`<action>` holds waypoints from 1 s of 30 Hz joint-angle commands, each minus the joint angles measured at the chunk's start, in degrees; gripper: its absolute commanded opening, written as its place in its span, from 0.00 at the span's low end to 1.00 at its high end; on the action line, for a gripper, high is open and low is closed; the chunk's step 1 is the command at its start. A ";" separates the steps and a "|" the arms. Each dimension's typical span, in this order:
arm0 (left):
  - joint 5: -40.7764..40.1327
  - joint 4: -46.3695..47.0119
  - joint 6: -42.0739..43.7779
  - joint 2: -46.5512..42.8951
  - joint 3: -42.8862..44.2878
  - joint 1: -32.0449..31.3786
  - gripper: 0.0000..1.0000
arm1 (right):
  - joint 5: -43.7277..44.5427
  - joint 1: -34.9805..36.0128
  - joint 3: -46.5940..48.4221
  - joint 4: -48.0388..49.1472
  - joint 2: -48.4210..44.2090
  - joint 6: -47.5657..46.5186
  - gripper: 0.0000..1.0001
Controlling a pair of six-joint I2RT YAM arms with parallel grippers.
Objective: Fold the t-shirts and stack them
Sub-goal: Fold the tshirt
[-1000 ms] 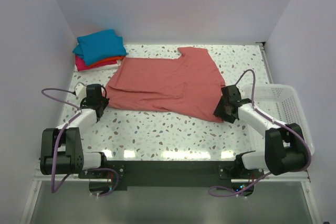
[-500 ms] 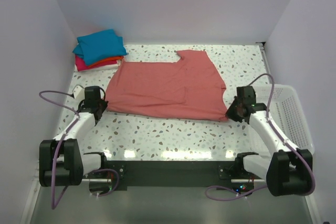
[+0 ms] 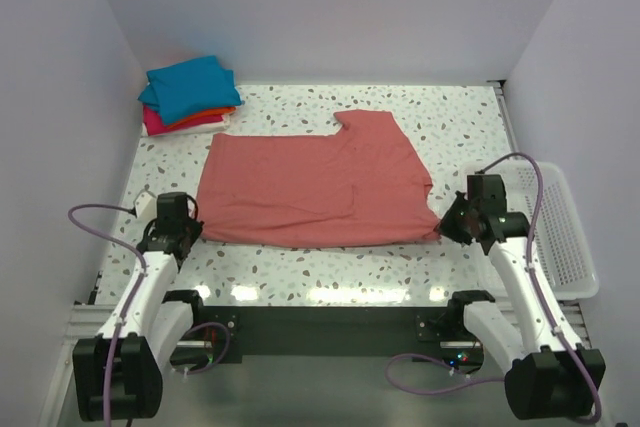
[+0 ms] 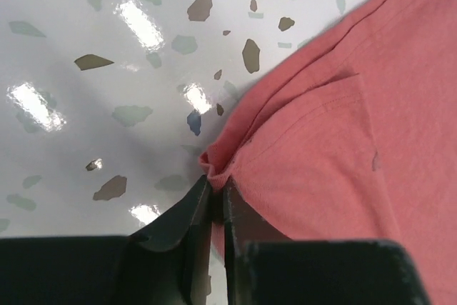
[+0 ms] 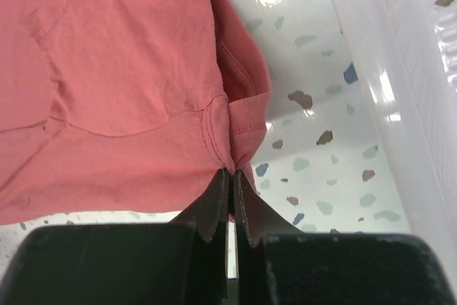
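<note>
The salmon-pink t-shirt (image 3: 310, 187) lies spread flat across the middle of the table. My left gripper (image 3: 190, 233) is at its near left corner. In the left wrist view the left gripper (image 4: 216, 183) is shut on a bunched fold of the shirt's edge (image 4: 214, 162). My right gripper (image 3: 447, 226) is at the near right corner. The right wrist view shows the right gripper (image 5: 232, 171) shut on a pinch of hem (image 5: 228, 130). Folded t-shirts (image 3: 188, 94) are stacked at the far left corner, teal-blue on top, orange and magenta-pink below.
A white mesh basket (image 3: 565, 237) stands at the table's right edge, just beyond my right arm; its wall (image 5: 389, 69) fills the right side of the right wrist view. White walls close in the table on the left, back and right.
Both arms have drawn back toward the near edge, dragging the salmon-pink shirt closer and pulling it flatter. The right gripper has shut on the shirt's corner.
</note>
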 commanded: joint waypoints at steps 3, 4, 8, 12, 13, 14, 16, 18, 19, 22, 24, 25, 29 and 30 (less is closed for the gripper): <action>-1.76 -7.04 -0.52 -7.53 1.07 0.67 0.35 | -1.73 -0.55 4.13 -7.24 -5.91 -0.46 0.31; -1.93 -7.39 0.09 -8.58 2.20 0.67 0.56 | -1.56 -0.46 5.18 -7.93 -5.91 -0.98 0.46; -3.78 -7.58 3.87 -7.64 8.53 0.75 0.77 | 0.20 -0.46 11.15 -5.41 -2.84 -2.39 0.82; -1.77 1.43 13.85 -2.10 16.87 0.67 0.79 | -2.77 -0.46 18.88 1.00 6.29 -6.68 0.85; 0.51 3.83 14.94 1.13 19.33 0.49 0.78 | -4.96 -0.29 19.77 5.37 11.00 -6.79 0.83; 2.53 7.60 16.34 2.99 19.87 0.40 0.75 | -6.46 -0.11 20.65 8.20 13.23 -6.96 0.82; 4.75 15.44 18.11 7.99 22.93 -0.21 0.71 | -7.00 1.11 24.69 12.34 20.67 -7.23 0.80; 1.95 16.68 20.90 17.74 26.71 -2.76 0.71 | -5.60 2.61 30.20 15.78 25.96 -7.84 0.77; 0.98 16.42 21.88 24.39 31.08 -5.29 0.71 | -5.34 3.05 31.89 18.14 30.43 -8.28 0.75; -1.32 17.12 25.31 34.78 37.60 -6.98 0.71 | -4.02 3.49 37.87 22.80 37.40 -9.07 0.72; -1.58 17.83 26.98 38.93 40.61 -6.98 0.70 | -4.36 3.49 43.82 23.26 44.69 -10.30 0.67; -1.15 18.79 28.12 42.78 43.06 -6.98 0.69 | -4.54 3.50 45.86 23.61 47.24 -10.91 0.66; -2.37 15.99 30.94 53.09 52.82 -7.07 0.64 | -3.31 3.50 54.57 24.40 58.74 -12.59 0.64; -2.89 15.98 31.90 54.67 54.23 -7.07 0.62 | -3.40 3.50 57.72 24.58 60.34 -13.29 0.63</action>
